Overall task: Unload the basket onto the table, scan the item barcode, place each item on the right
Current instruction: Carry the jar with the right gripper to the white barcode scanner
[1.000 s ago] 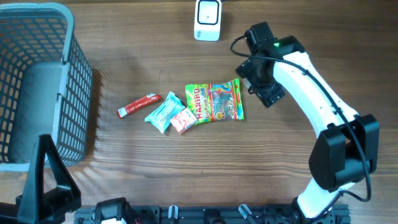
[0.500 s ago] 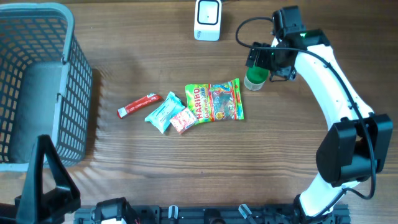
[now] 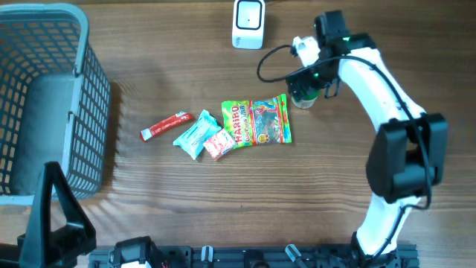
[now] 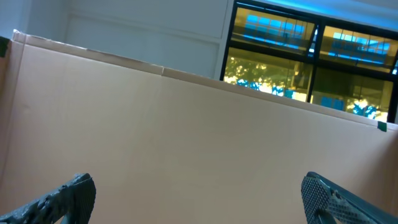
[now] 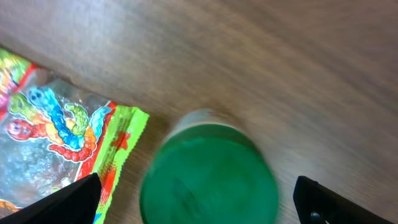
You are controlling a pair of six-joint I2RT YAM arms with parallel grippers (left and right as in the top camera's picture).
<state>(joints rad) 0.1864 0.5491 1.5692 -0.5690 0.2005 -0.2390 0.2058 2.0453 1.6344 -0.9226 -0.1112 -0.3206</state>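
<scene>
While your right tool [image 5: 196, 190] hangs directly over the green-lidded bottle [image 3: 303, 96], fingers [image 5: 65, 200] spread wide to either side and pinching nothing, you look set for a top-down grasp. I judge that to be the first step toward showing its barcode. The bottle stands upright on the wooden tabletop [image 3: 335, 193] at about 5 o'clock from the white barcode scanner [image 3: 248, 24], near enough that a lift and turn should bring its label to the reader, though no label shows from above. Its lid is round, smooth and hard-looking over a paler body, so expect a rigid, curved surface that may slip if you close off-centre. Just beside it at 8 o'clock lies the Haribo bag [image 3: 256, 120], flat, glossy and crinkly. Further toward 9 o'clock lie a teal packet [image 3: 195, 133], a red-and-white packet [image 3: 219, 144] and a red stick pack [image 3: 166, 126], all soft film. The grey mesh basket [image 3: 93, 112] fills the 9 o'clock edge, presumably for scanned goods. Your left tool [image 4: 196, 194], likewise spread and empty, is parked facing a plain cardboard wall [image 4: 186, 137].
</scene>
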